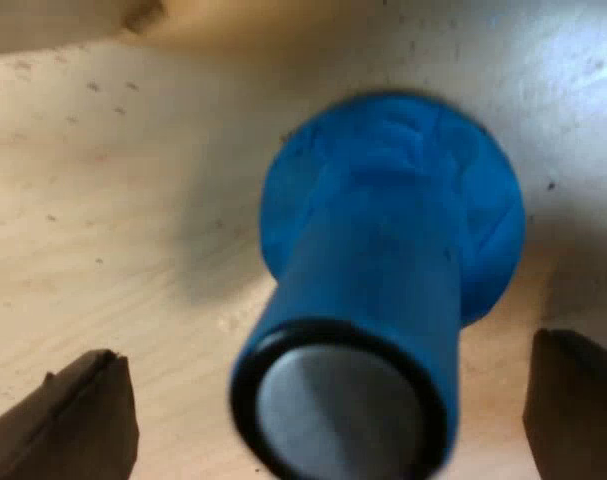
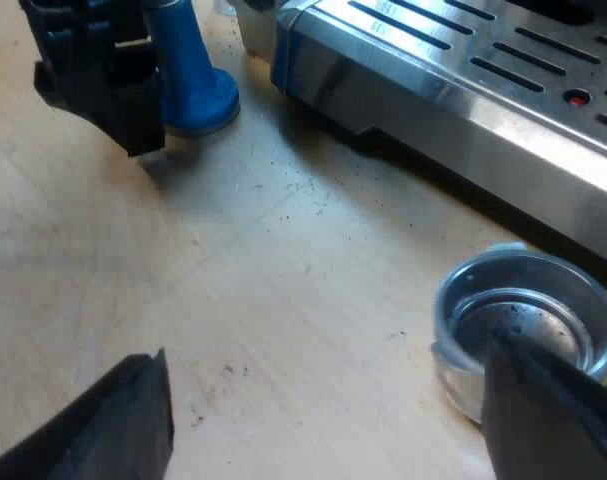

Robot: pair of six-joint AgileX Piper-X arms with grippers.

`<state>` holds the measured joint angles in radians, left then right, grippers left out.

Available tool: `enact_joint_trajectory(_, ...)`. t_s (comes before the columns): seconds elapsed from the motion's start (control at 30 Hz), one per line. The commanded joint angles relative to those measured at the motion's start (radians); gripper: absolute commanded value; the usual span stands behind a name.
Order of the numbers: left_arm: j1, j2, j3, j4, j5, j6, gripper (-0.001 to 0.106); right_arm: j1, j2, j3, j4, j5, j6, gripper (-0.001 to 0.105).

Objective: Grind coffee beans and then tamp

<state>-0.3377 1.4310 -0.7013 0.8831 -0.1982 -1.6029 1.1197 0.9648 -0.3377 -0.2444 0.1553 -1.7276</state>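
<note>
While our left gripper (image 1: 328, 415) spreads its fingers wide around the blue tamper (image 1: 383, 260) standing on the worktop (image 1: 103, 200), our right gripper (image 2: 333, 420) gapes wide, with the metal holder (image 2: 528, 310) at one finger, near the espresso machine (image 2: 453, 90).

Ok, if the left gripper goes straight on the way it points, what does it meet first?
Probably the tamper, standing upright on the table between the left gripper's open fingers. The fingers look set to pass either side of it, though depth is unclear.
</note>
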Motion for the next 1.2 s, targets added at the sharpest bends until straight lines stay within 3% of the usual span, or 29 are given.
enact_joint_trajectory(0.03, 0.001, -0.151, 0.000, 0.039, 0.052, -0.014, 0.079, 0.002, 0.001, -0.022, -0.011, -0.003, 0.003, 0.066)
enact_joint_trajectory(0.23, 0.001, -0.326, 0.000, 0.113, 0.099, -0.014, 0.079, 0.002, 0.004, -0.106, 0.083, -0.003, 0.003, 0.066)
enact_joint_trajectory(0.53, 0.001, -0.647, -0.021, 0.211, 0.106, -0.024, 0.079, 0.002, 0.005, -0.336, 0.446, -0.003, 0.003, 0.066)
enact_joint_trajectory(0.7, 0.001, -0.794, -0.087, 0.219, 0.116, -0.047, 0.079, 0.002, 0.005, -0.474, 0.641, -0.003, 0.006, 0.066)
enact_joint_trajectory(0.8, 0.001, -0.862, -0.161, 0.219, 0.129, -0.048, 0.079, 0.002, 0.005, -0.589, 0.802, -0.003, 0.064, 0.066)
enact_joint_trajectory(0.9, 0.001, -0.875, -0.194, 0.219, 0.129, -0.048, 0.079, 0.000, 0.005, -0.660, 0.902, 0.001, 0.068, 0.066)
enact_joint_trajectory(1.03, 0.001, -0.869, -0.311, 0.210, 0.173, -0.082, 0.079, -0.030, 0.005, -0.763, 1.019, 0.011, 0.095, 0.066)
enact_joint_trajectory(1.2, 0.020, -0.811, -0.401, 0.211, 0.177, -0.106, 0.079, -0.249, -0.010, -0.881, 1.173, -0.009, 0.108, 0.066)
